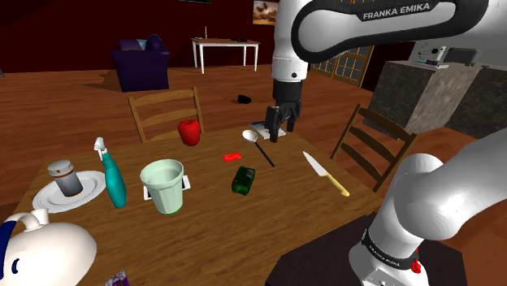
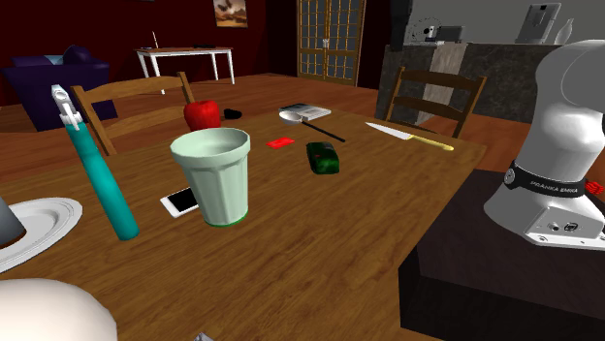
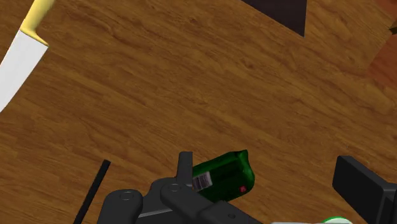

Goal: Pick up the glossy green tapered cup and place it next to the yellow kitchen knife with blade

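Nothing held, black pincer (image 1: 278, 134) spread apart, well off the pale green tapered cup (image 1: 165, 185); risk: grabs dark green lying bottle (image 1: 243, 179) instead, or clips teal spray bottle (image 1: 114, 180).

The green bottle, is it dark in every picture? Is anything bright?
Second exterior view: the green bottle is very dark, with faint lighter patches; shoulder view: dark green too; wrist view: it shows brighter green, and the knife blade is flat bright white.

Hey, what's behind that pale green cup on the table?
A white phone lies flat behind the cup, its end sticking out; the cup hides the rest.
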Robot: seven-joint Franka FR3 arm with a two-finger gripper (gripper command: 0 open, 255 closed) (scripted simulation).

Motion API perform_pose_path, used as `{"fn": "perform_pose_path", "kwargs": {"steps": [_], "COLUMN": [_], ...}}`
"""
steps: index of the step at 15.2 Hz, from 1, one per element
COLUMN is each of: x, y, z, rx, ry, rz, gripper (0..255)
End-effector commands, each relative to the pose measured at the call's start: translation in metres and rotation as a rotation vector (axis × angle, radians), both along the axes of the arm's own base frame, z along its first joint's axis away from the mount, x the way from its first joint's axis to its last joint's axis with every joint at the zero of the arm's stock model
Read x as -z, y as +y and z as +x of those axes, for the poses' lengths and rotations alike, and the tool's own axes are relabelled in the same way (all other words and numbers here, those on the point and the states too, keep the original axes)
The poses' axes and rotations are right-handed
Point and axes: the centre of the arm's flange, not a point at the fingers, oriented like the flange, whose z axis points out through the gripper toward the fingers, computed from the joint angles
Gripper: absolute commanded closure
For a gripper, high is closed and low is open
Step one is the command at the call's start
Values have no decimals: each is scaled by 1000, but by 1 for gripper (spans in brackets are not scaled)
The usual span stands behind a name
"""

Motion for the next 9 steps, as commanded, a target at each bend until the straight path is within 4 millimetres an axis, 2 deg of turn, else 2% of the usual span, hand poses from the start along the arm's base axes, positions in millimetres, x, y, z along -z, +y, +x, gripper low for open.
{"fn": "perform_pose_path", "kwargs": {"steps": [1, 9], "x": [11, 50], "y": [10, 56], "z": [22, 103], "rx": [-6, -33], "ry": [-5, -22], "rz": [13, 59], "gripper": [0, 0]}}
